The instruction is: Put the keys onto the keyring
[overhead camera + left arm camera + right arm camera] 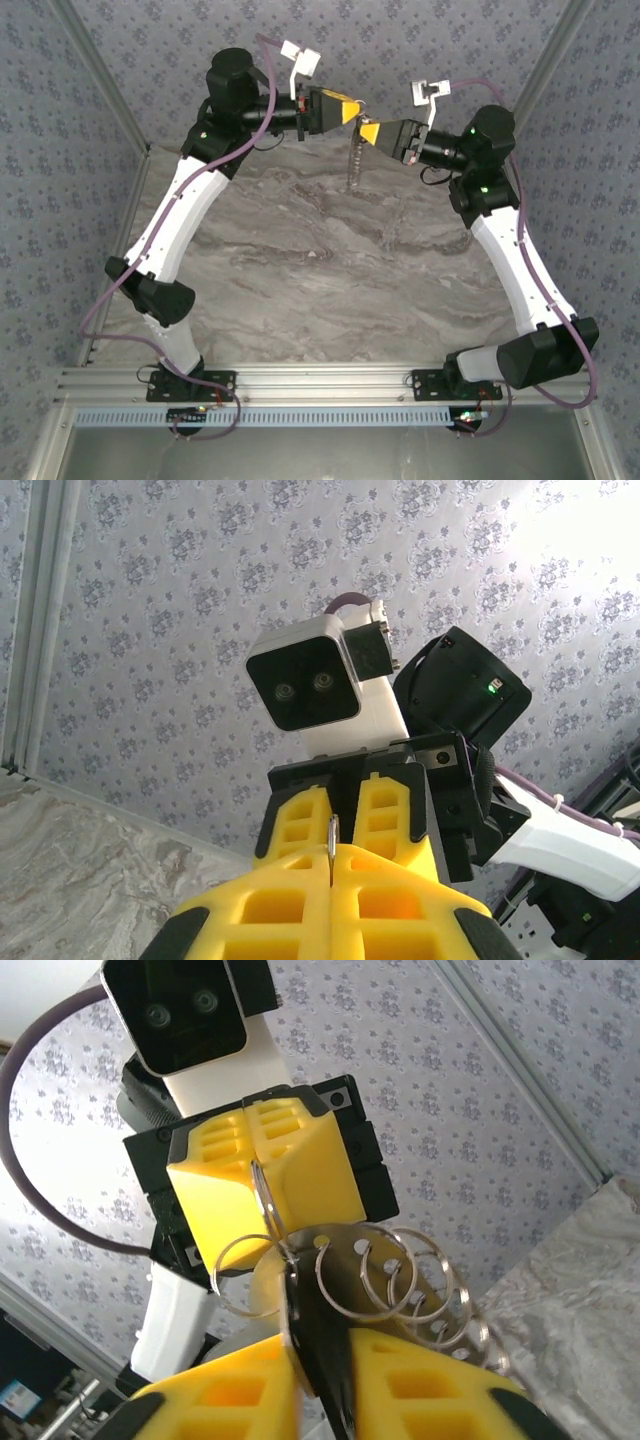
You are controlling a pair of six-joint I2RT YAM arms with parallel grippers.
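The key (312, 1355) is a small dark flat blade, held edge-on between the closed yellow fingers of your right gripper (318, 1345). The keyring (385, 1280) is a flat strip with holes and a row of thin grey split rings through them. In the right wrist view it curls away from the key toward 4 o'clock. 1 ring rises toward 11 o'clock into the shut tips of your left gripper (262, 1175), so each gripper is clamped on metal. Where blade and rings meet is crowded, and you cannot tell whether the key is threaded yet.

From above, the 2 grippers meet almost tip to tip at 12 o'clock over the marble table (300, 260). The loose end of the strip dangles toward 6 o'clock beneath them. Whether its lowest ring touches the tabletop is unclear.

Expect both pieces to be light, hard and slick. The key is stiff and will likely twist in the pads if pushed sideways, so grip it across its flat faces and leave its pale end free. The strip hangs loose and will probably swing with any quick move. Only the pinched ring gives you a steady target, so hold that ring close to its split. Its coil should be springy and will resist being pried open, so feed the key in slowly along the ring's plane.
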